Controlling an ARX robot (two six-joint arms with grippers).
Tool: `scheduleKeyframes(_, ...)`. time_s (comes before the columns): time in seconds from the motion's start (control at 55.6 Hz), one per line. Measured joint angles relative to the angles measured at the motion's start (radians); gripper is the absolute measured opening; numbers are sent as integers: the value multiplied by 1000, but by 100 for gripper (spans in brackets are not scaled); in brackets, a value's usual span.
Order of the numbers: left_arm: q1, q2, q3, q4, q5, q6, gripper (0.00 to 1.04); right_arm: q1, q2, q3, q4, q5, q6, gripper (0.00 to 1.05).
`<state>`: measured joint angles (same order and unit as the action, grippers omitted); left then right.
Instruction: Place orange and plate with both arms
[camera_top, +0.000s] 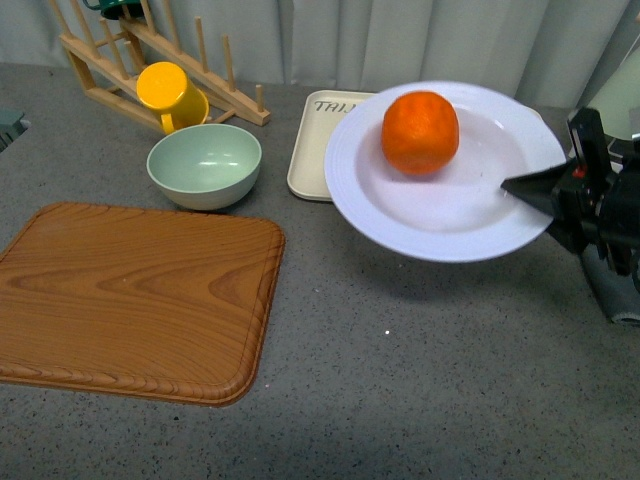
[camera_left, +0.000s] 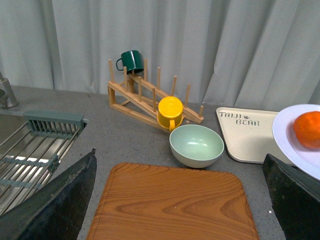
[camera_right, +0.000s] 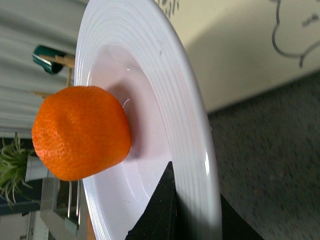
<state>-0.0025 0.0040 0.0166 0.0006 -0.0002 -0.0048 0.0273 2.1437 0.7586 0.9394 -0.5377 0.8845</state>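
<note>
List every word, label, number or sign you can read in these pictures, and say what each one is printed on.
"TAIJI BEAR": dark letters in two lines on the beige tray, left wrist view; the last letters of the first word are uncertain.
"TAI": the same print in the front view, the rest hidden behind the plate.
Right wrist view: only drawn outlines on the tray, no readable letters.
Nothing else shows readable text.
</note>
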Motion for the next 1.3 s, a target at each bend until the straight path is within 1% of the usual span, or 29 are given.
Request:
scheduleKeyframes(0.126,0,0,0,0,0,0,98,37,31,92,16,106,68,4)
scheduleKeyframes(0.306,0,0,0,0,0,0,98,75,105,181,25,183,140,4)
scheduleKeyframes(0.468,0,0,0,0,0,0,98,109,215,278,36,273,228,4)
scheduleKeyframes(0.648,0,0,0,0,0,0,98,138,333,385,31,344,308,4)
scheduleKeyframes(0.81,0,0,0,0,0,0,98,157,386,486,-27,396,338,4)
scheduleKeyframes(0.953,0,0,0,0,0,0,98,168,417,568,-130,460,360,4)
scheduleKeyframes(1.061,0,0,0,0,0,0,98,170,424,586,-172,470,361,4)
scheduleKeyframes(1.115,0,0,0,0,0,0,98,170,425,587,-181,470,362,15)
scheduleKeyframes(1.295,0,0,0,0,0,0,98,166,406,572,-182,468,362,41)
